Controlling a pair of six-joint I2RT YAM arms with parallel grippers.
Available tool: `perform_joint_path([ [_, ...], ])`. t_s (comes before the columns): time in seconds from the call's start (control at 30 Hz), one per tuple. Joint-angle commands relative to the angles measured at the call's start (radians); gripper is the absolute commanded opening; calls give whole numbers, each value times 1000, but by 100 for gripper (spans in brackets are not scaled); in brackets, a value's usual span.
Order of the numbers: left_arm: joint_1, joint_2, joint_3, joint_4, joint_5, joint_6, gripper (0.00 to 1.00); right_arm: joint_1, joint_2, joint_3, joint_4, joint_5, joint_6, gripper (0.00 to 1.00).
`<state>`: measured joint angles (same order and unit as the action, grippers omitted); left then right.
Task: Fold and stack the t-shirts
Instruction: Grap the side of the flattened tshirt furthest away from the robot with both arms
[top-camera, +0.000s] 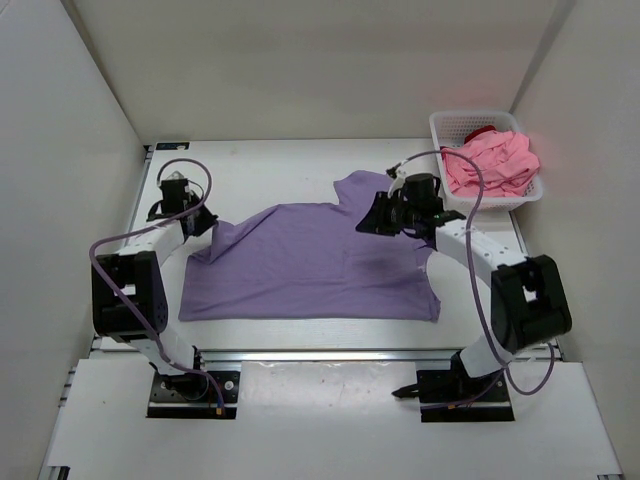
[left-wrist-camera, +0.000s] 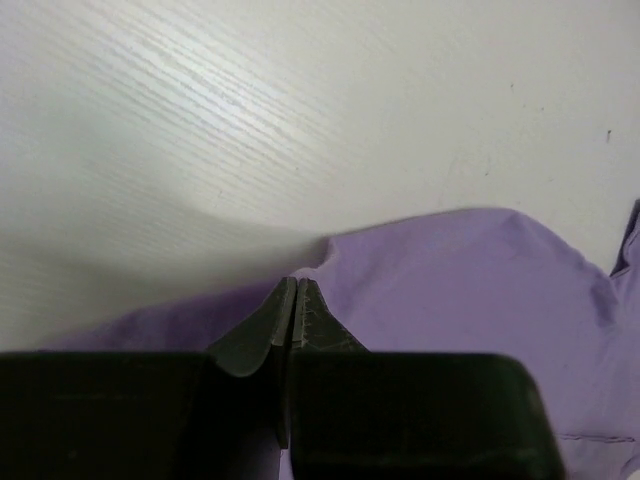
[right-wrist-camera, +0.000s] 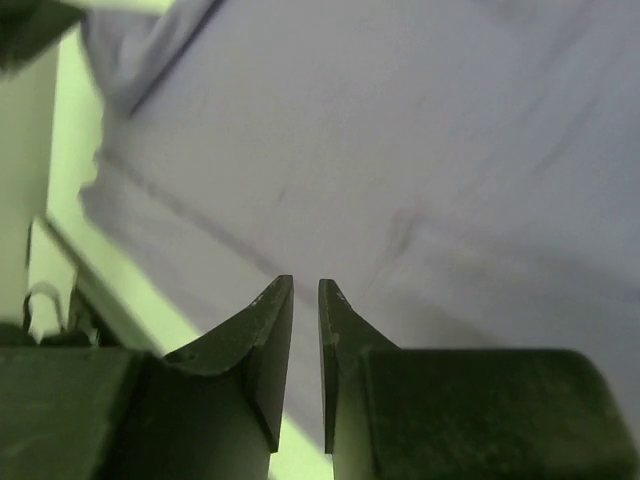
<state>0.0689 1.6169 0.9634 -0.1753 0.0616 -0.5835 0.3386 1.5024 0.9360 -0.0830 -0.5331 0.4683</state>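
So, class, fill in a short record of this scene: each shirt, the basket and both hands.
lavender shirt: spread out on table, between the arms
pink shirt: bunched in white basket, far right corner
left hand: shut on lavender shirt's edge
right hand: slightly open, above lavender shirt, holding nothing

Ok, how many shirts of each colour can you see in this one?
Purple shirt: 1
Pink shirt: 1
Dark red shirt: 1, only a scrap showing in the basket
Total: 3
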Motion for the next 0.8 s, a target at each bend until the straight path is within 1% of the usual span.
perform_joint_path([
  [0.0,14,-34,52,29,39,-12,0,-65,109,140,14,114,-45,16],
  [0.03,11,-22,57,36,40,-10,0,-81,143,162,15,146,-48,17],
  [0.1,9,-5,110,25,29,-12,0,-139,234,275,-9,174,-66,18],
  [0.17,19,18,141,33,21,-12,0,-164,313,372,-43,211,-94,19],
  [0.2,16,24,153,28,21,-15,0,-164,370,436,-56,257,-124,19],
  [0.23,16,32,155,36,11,-7,0,-170,390,475,-89,293,-144,20],
  [0.3,17,47,181,45,10,-24,0,-173,502,623,-144,347,-206,21],
  [0.33,14,64,182,49,15,-27,0,-171,534,665,-179,376,-218,21],
  [0.4,11,75,190,63,20,-35,0,-181,663,836,-237,415,-259,24],
  [0.43,17,86,190,71,23,-41,0,-179,732,887,-292,448,-276,25],
  [0.47,12,93,190,66,33,-38,0,-178,771,1002,-348,473,-277,28],
  [0.5,15,97,193,71,40,-45,0,-181,842,1114,-375,485,-307,28],
  [0.53,19,103,193,71,44,-41,0,-181,920,1177,-443,504,-330,32],
  [0.57,20,104,196,66,34,-32,0,-171,959,1307,-519,521,-339,34],
  [0.6,16,101,196,63,26,-27,0,-182,1046,1446,-558,528,-358,37],
  [0.63,14,103,201,65,17,-19,0,-184,1109,1518,-620,533,-375,38],
  [0.67,11,109,198,65,18,-18,0,-194,1098,1511,-597,541,-373,42],
  [0.7,14,109,205,63,20,-16,0,-193,1078,1441,-577,506,-358,46],
  [0.73,14,110,205,59,24,-24,0,-206,1070,1433,-561,472,-358,47],
  [0.77,5,113,207,66,21,-26,0,-216,1076,1448,-593,441,-353,49],
])
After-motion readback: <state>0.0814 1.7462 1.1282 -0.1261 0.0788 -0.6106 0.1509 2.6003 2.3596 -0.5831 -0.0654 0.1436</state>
